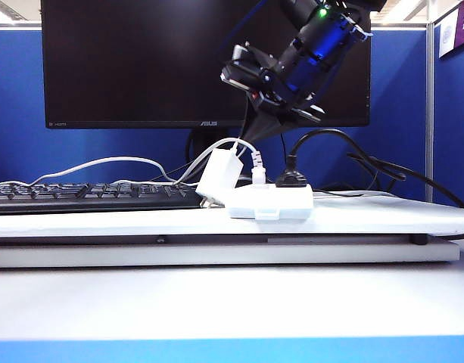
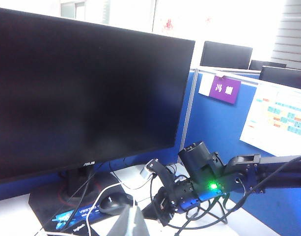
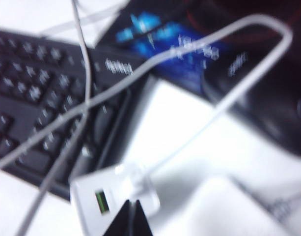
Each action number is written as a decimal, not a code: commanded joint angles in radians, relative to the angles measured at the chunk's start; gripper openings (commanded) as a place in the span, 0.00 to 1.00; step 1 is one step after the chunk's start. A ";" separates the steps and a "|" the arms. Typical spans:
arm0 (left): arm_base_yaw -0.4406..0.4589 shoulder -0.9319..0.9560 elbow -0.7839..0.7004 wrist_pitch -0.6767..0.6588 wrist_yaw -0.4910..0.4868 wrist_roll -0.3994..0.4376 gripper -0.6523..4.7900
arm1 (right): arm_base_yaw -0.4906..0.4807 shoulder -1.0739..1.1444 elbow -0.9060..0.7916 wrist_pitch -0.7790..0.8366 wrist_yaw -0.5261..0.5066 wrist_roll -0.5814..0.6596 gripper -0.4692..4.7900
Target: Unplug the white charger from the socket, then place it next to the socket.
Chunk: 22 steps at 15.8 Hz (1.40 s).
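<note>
The white charger (image 1: 219, 175) is out of the socket (image 1: 271, 201) and leans tilted against its left end, its thin cable running off to the left. A small white-grey plug (image 1: 258, 173) and a round black plug (image 1: 292, 178) stay in the socket. My right gripper (image 1: 252, 128) hangs above the charger and touches nothing. In the right wrist view its black jaws (image 3: 132, 202) are shut and empty, just over the charger (image 3: 108, 196) with its green port; the socket (image 3: 229, 209) is a blur beside it. My left gripper (image 2: 129, 210) is raised far off, its jaws together.
A black keyboard (image 1: 88, 195) lies left of the charger and a large monitor (image 1: 141, 60) stands behind. A black mouse (image 3: 283, 113) sits on a dark mat behind the socket. White and black cables loop around the socket. Blue partitions close off the back and right.
</note>
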 commanded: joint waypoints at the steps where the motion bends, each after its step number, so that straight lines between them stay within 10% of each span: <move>1: 0.000 0.000 0.002 0.000 0.005 -0.003 0.11 | 0.001 -0.005 0.004 0.003 0.001 -0.007 0.08; 8: 0.000 0.000 0.002 0.000 0.005 -0.003 0.11 | 0.000 -0.010 0.004 -0.021 0.172 -0.018 0.08; 11: 0.000 0.000 0.002 0.000 0.005 -0.003 0.11 | 0.001 -0.018 0.003 -0.092 -0.166 -0.052 0.08; 15: 0.000 0.000 0.002 -0.001 0.005 -0.003 0.11 | 0.014 -0.016 0.003 -0.064 -0.241 -0.052 0.08; 22: 0.000 0.000 0.002 -0.001 0.005 -0.004 0.11 | 0.027 0.108 0.003 0.040 -0.004 -0.043 0.08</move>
